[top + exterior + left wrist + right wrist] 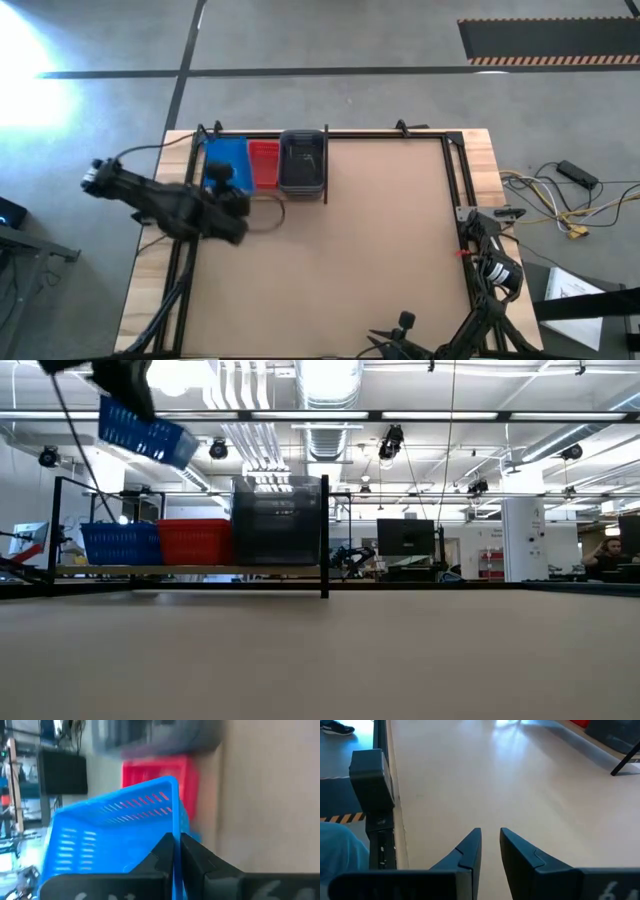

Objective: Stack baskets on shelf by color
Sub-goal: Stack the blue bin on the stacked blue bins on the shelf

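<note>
1. The left arm reaches in from the table's left edge toward the far left corner, raised well above the surface.
2. The left gripper has its fingers pinched on the rim of a blue basket, held tilted.
3. The right arm waits folded at the near right corner; the right gripper has its fingers slightly parted, holding nothing.
</note>
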You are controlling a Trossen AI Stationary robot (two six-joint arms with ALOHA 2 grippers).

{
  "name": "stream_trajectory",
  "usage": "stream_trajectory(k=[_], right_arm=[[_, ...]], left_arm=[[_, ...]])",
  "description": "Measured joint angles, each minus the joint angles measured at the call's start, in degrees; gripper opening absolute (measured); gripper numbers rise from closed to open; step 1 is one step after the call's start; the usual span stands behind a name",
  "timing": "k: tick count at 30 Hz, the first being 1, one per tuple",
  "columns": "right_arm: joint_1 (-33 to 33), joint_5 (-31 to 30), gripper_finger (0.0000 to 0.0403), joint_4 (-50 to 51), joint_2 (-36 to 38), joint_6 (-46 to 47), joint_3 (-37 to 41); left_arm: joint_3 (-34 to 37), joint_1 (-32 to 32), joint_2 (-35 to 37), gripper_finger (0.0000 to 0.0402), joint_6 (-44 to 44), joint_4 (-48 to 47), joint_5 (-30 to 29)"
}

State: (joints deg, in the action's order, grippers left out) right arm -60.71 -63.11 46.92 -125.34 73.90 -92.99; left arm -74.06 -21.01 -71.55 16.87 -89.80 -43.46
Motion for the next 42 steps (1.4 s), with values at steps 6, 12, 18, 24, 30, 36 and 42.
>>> stream_trajectory(k=[6, 12, 18, 24, 30, 36, 42], right_arm=[[0.24, -0.03, 0.0063, -0.33, 0.00, -0.43, 0.00], [0.99, -0.06, 0.0063, -0.61, 0.00, -0.53, 0.00], [2.16, -0.03, 0.0063, -0.93, 0.00, -0.60, 0.00], [3.00, -0.01, 0.0063, -0.98, 0.00, -0.60, 0.00], [3.14, -0.01, 0.0063, -1.01, 0.00, -0.60, 0.00], [3.13, 0.01, 0.0063, -1.09, 0.00, -0.59, 0.00], [3.13, 0.04, 0.0063, -1.18, 0.00, -0.58, 0.00]], left_arm=[[10.13, 11.76, 11.49, 0.0000, -13.24, 4.68, 2.78], [17.36, 18.86, 19.35, 0.0000, -26.06, 10.97, 6.37], [24.63, 23.39, 24.19, 0.0000, -33.92, 20.44, 6.54], [29.94, 26.65, 26.50, 0.0000, -37.33, 24.21, 8.70], [32.66, 28.96, 28.53, 0.0000, -38.78, 26.96, 13.36], [33.53, 29.59, 29.23, 0.0000, -40.21, 30.92, 14.69], [33.53, 29.66, 28.82, 0.0000, -41.52, 32.79, 14.51]])
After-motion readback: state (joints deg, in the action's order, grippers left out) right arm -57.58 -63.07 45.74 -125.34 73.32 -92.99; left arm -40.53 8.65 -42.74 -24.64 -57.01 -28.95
